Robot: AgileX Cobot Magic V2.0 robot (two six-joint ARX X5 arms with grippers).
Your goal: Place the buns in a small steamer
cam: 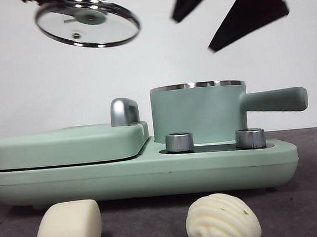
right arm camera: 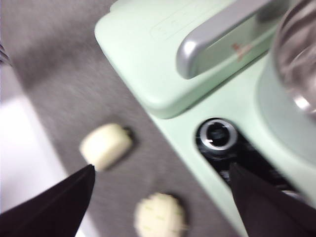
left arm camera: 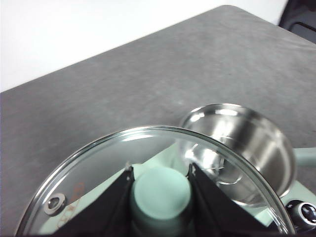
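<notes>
- Left gripper (left arm camera: 160, 197): jaws closed on the green knob (left arm camera: 161, 195) of the glass lid (cam: 87, 22). Lid held high and tilted, at about 10 o'clock from the pot in the front view, well clear of its rim.
- Small steamer (cam: 198, 113): uncovered, seated on the mint-green base unit (cam: 141, 175); handle points to 3 o'clock in the front view. Left wrist view shows a bare steel interior; no bun inside.
- Right gripper (cam: 224, 15): jaws spread wide, empty, hanging above the pot at about 1 o'clock. Its wrist view looks down on both buns, well apart from them.
- Buns: smooth block bun (cam: 68, 230) and ridged swirl bun (cam: 223, 221), both on the grey table (cam: 310, 205) in front of the base unit, apart from each other. 0 of 2 loaded.
- Griddle lid (cam: 66, 144) with chrome handle (cam: 123, 111) sits at 9 o'clock of the pot.
- Risks (judgement):
  - Buns lie close to the base unit's front wall; a steep descent could strike it or the 2 control knobs.
  - Soft dough: a hard squeeze may dent it, a light one may drop it.
  - The tilted lid hangs by its knob alone; a slip would drop glass on the griddle lid.
  - Arms could clash if the lid drifts over the pot during loading.
</notes>
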